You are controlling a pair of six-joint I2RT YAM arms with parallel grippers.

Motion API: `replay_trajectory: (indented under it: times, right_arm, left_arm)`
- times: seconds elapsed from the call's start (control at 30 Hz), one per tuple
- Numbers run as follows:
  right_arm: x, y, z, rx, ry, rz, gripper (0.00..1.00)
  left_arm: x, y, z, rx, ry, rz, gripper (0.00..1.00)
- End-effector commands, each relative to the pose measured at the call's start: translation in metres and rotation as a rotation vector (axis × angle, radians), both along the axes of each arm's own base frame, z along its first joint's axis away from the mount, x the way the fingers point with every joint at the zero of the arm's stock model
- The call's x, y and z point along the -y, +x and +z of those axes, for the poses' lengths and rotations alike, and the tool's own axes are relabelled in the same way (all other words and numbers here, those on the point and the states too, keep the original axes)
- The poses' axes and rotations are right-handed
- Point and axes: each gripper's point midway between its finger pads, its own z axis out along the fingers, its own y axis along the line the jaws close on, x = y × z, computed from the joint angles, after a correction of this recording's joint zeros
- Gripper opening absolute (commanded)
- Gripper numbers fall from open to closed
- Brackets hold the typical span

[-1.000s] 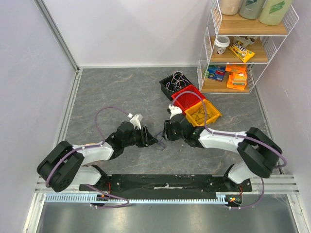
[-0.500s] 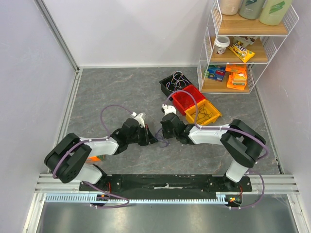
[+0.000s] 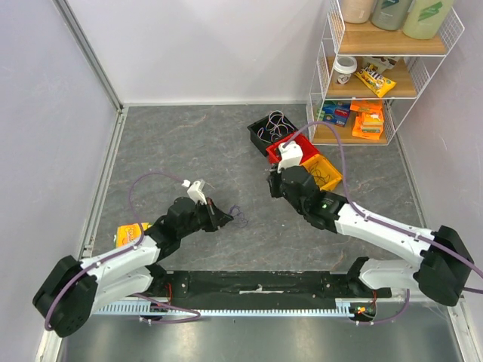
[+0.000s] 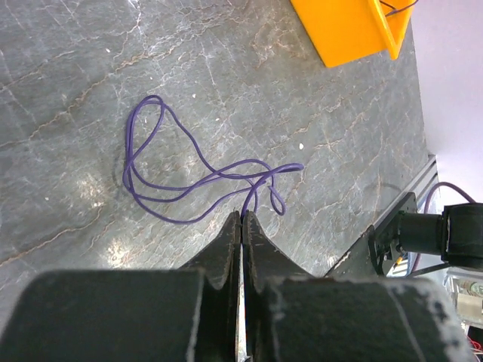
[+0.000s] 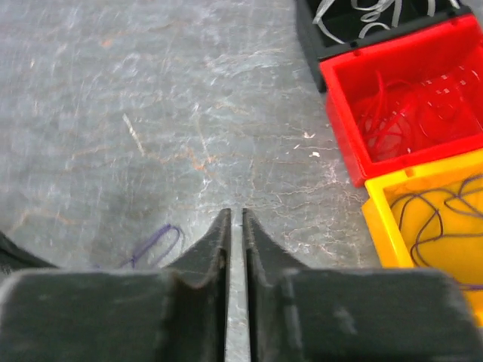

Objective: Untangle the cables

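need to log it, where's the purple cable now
The purple cable lies on the table just left of centre in the top view, at the tips of the left fingers.

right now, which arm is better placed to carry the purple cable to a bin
Left. The left gripper is shut, and the purple cable runs right to its tips, seemingly pinched. The right gripper hangs shut and empty near the red bin, apart from the cable.

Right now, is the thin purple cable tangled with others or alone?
Alone: the thin purple cable lies in loose loops, no other wire touching.
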Motion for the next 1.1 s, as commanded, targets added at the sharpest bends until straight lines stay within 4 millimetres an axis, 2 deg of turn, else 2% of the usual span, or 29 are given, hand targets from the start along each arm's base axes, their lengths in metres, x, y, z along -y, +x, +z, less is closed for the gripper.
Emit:
replay_trajectory:
  times: [0.0,0.07,0.13,0.2,0.27,0.37,0.53,0.87,0.93,0.97,1.03,1.07]
  right_arm:
    - [-0.027,-0.039,-0.039,-0.116,-0.069,0.314,0.27]
    - [-0.052,-0.068,-0.056,-0.213,-0.014,0.488,0.41]
    - [-0.064,-0.082,-0.065,-0.232,0.027,0.551,0.49]
    - [-0.068,-0.086,-0.073,-0.255,0.06,0.546,0.52]
    - [-0.065,-0.08,-0.083,-0.299,0.084,0.46,0.53]
    - [-0.072,-0.079,-0.092,-0.363,0.152,0.413,0.48]
    - [-0.078,-0.079,-0.109,-0.433,0.191,0.365,0.45]
    - [-0.093,-0.083,-0.136,-0.473,0.166,0.44,0.35]
    - [-0.094,-0.082,-0.139,-0.472,0.158,0.442,0.29]
    - [-0.092,-0.081,-0.141,-0.468,0.147,0.436,0.22]
    - [-0.082,-0.075,-0.136,-0.437,0.109,0.393,0.08]
    - [-0.073,-0.07,-0.131,-0.407,0.078,0.361,0.05]
  left_arm:
    - [-0.005,-0.006,-0.001,-0.017,-0.024,0.025,0.02]
    - [-0.004,-0.006,-0.003,-0.023,-0.024,0.022,0.02]
    - [-0.001,-0.006,-0.006,-0.03,-0.017,0.008,0.02]
    - [0.001,-0.005,-0.008,-0.035,-0.016,0.001,0.01]
    - [0.003,-0.005,-0.011,-0.04,-0.015,-0.005,0.02]
    - [0.004,-0.005,-0.011,-0.044,-0.011,-0.017,0.02]
    - [0.004,-0.004,-0.011,-0.035,-0.015,-0.014,0.02]
    - [0.004,-0.005,-0.011,-0.032,-0.017,-0.021,0.02]
    - [0.005,-0.006,-0.01,-0.03,-0.02,-0.023,0.02]
    - [0.004,-0.005,-0.01,-0.029,-0.02,-0.021,0.02]
    - [0.004,-0.005,-0.011,-0.029,-0.02,-0.019,0.02]
    - [0.004,-0.006,-0.01,-0.027,-0.022,-0.018,0.02]
